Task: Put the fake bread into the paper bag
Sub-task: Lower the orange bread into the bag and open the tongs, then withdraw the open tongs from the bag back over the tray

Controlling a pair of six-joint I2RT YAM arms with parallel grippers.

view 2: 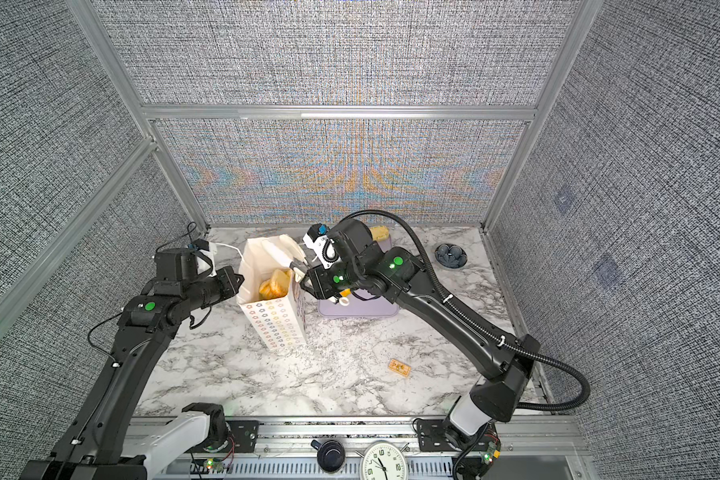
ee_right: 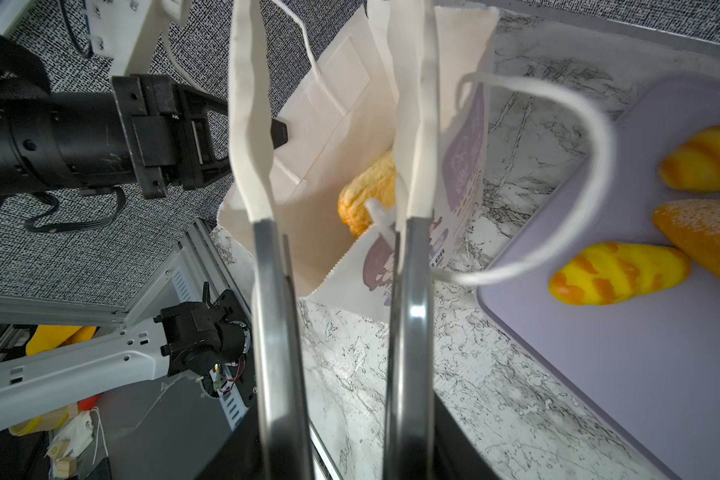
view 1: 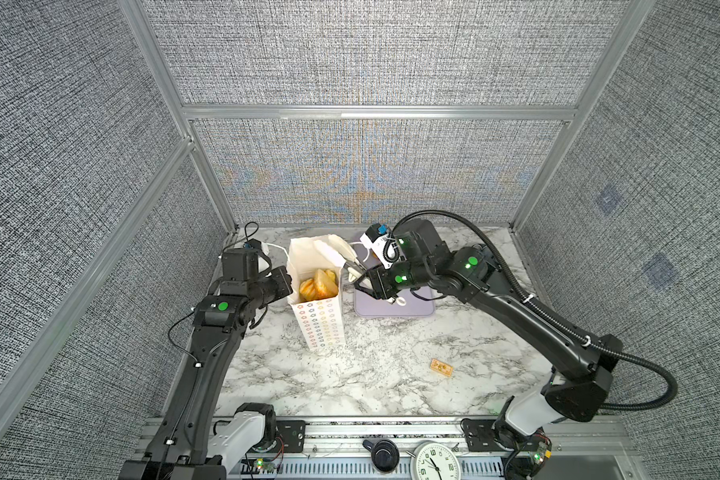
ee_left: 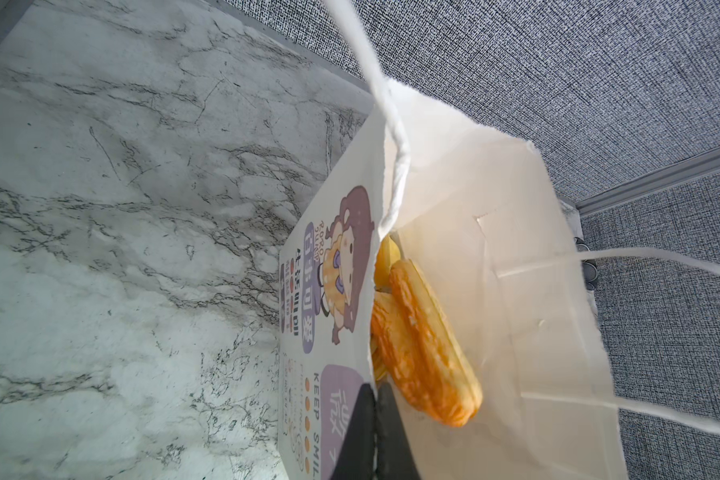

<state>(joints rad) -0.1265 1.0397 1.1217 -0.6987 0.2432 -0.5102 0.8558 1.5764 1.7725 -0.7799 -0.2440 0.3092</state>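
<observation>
We see the paper bag (view 1: 319, 320) standing upright on the marble-look surface (view 1: 350, 386), centre-left in both top views. It is tall, narrow and matte white, with rows of small pastel flower rings on the near face and a cartoon print on a side face in the left wrist view. A white cord handle (ee_right: 599, 145) loops out toward the tray.

Inside the bag is fake bread (view 1: 317, 284): glossy golden-orange ridged loaves, with one long roll (ee_left: 429, 345) leaning on the inner wall. The flat lavender tray (view 1: 391, 309), smooth with rounded corners, sits just right of the bag. On it, in the right wrist view, we count three more: a striped croissant (ee_right: 707, 158), a sugar-dusted roll (ee_right: 707, 237) and a yellow ridged loaf (ee_right: 616, 274).

The left gripper (ee_left: 376, 436) is closed, pinching the bag's left wall at the rim, with bread just beyond its fingers. The right gripper (ee_right: 333, 104), right of the bag, holds metal tongs over the bag mouth, their pale tips parted moderately with nothing between them and the bagged bread below. A small tan packet (view 1: 441, 368) lies lower right, well apart.
</observation>
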